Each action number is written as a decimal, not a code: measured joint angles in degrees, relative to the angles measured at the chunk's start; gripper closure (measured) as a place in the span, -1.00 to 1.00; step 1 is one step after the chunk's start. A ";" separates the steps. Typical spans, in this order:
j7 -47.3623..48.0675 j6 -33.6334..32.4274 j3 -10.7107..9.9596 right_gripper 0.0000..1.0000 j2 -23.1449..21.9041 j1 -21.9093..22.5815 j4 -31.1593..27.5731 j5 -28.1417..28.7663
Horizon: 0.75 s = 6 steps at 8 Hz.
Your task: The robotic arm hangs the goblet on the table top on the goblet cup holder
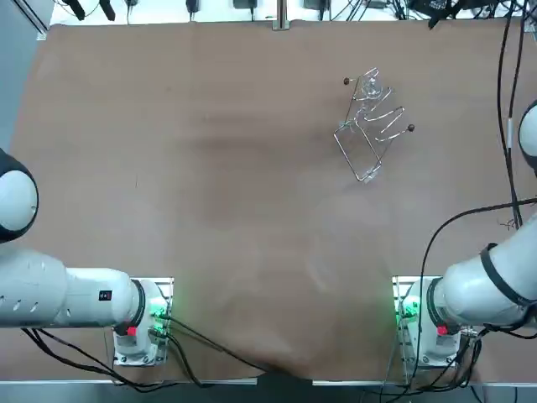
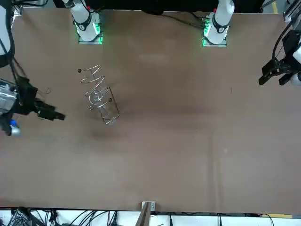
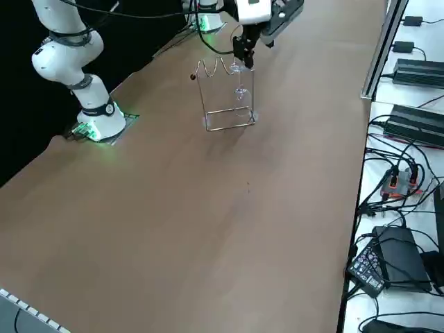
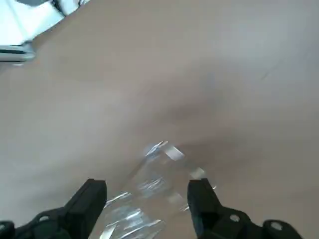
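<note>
A thin silver wire goblet holder with a wavy top rail (image 1: 373, 126) stands on the bare brown desk (image 1: 210, 185). The small clear glass goblet (image 3: 241, 90) hangs from that rail at the holder's end farther from the arm bases. Its bowl is below the rail and, in the right side view, looks clear of the holder's base frame. From overhead the goblet (image 1: 370, 89) shows as a glassy patch among the rail's loops, close to one of the holder's two small dark knobs.

The right arm's black two-finger claw (image 2: 59, 116) is off to the robot's right of the holder, with its fingers pointing towards it. In the front view there is a gap of bare desk between the two. From the side, the claw (image 3: 244, 55) sits higher than the holder's rail.

In the wrist view the claw (image 4: 148, 186) has its fingers spread wide and pinches nothing. A blurred glassy shape shows between them, probably the goblet on the holder seen from beyond the fingertips.
</note>
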 joint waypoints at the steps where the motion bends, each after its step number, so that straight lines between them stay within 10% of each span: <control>1: -4.86 1.19 0.03 -1.00 0.04 0.06 0.25 -5.82; 6: -14.08 0.71 0.03 -1.00 -0.20 0.08 0.95 -18.19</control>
